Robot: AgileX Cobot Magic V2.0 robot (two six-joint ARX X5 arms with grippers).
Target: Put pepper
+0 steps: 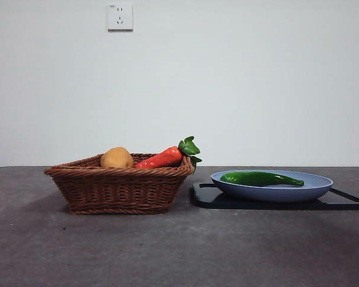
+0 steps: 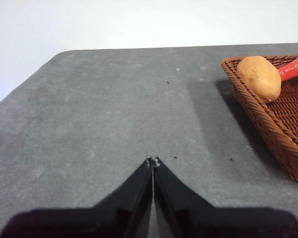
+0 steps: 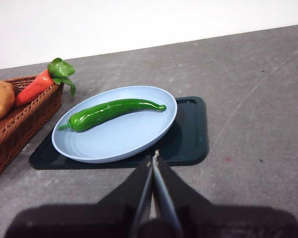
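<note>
The pepper (image 3: 111, 112) lies flat in a pale blue plate (image 3: 134, 144) that sits on a dark tray (image 3: 191, 134) on the grey bench (image 3: 248, 89). Beside them a wicker basket (image 3: 20, 124) holds a potato (image 3: 0, 100) and a carrot (image 3: 37, 85). The right tool (image 3: 153, 157) is held well back from the plate, jaws pressed together.

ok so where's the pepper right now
The pepper lies on the blue plate, which sits on a dark tray right of the basket in the front view.
</note>
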